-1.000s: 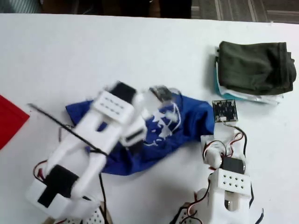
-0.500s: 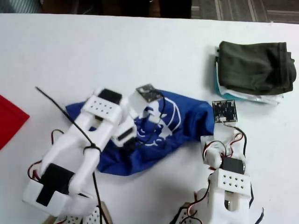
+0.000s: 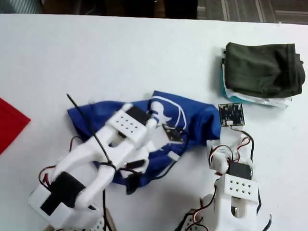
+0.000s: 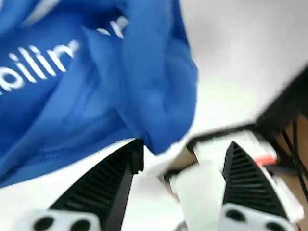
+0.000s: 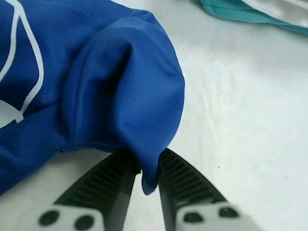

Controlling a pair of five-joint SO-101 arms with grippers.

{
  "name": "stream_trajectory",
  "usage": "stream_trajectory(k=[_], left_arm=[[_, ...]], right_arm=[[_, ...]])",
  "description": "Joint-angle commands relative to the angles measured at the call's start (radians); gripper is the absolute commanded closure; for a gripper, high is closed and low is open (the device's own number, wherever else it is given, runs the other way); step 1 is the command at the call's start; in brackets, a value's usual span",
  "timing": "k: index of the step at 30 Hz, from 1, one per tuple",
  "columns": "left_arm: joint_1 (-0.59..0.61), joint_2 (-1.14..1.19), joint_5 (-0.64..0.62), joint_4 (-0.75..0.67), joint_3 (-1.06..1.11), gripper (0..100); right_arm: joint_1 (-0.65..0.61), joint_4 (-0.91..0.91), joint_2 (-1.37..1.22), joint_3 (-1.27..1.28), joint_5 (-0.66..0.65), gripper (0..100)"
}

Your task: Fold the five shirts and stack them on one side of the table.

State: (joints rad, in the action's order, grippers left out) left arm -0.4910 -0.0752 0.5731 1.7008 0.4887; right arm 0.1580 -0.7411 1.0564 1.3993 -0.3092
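The left tool (image 4: 185, 150), jaws apart, has swung from the blue shirt's (image 3: 192, 115) middle to its 5 o'clock edge, likely seeking a fresh grip. The right tool (image 5: 147, 161) stays clamped on the 3 o'clock corner of the shirt, which lies mid-table (image 3: 96, 53).

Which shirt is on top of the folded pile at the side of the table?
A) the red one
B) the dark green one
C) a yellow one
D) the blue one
B: the dark green shirt tops the pile, while the blue shirt lies crumpled between the arms and the red shirt sits at the table's opposite edge.
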Motion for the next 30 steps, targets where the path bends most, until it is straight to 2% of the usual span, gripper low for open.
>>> stream_trajectory(k=[1,4,9,16,23,26,30], left_arm=[[0.04,-0.046,0.049,0.071,-0.079,76],[0.114,-0.044,0.046,0.058,-0.162,79],[0.176,-0.037,0.043,-0.008,-0.199,75],[0.163,-0.034,0.043,-0.075,-0.183,74],[0.109,-0.035,0.043,-0.215,0.022,74],[0.11,-0.035,0.04,-0.278,0.045,75],[0.109,-0.035,-0.046,-0.324,0.044,75]], right_arm=[[-0.01,0.018,0.027,-0.006,-0.002,98.0],[-0.01,0.018,0.027,-0.006,-0.002,98.0],[-0.01,0.018,0.027,-0.006,-0.002,98.0],[-0.01,0.018,0.025,-0.006,-0.002,98.0],[-0.01,0.018,0.025,-0.006,-0.002,98.0],[-0.01,0.018,0.027,-0.006,-0.002,98.0],[-0.01,0.018,0.027,-0.006,-0.002,98.0]])
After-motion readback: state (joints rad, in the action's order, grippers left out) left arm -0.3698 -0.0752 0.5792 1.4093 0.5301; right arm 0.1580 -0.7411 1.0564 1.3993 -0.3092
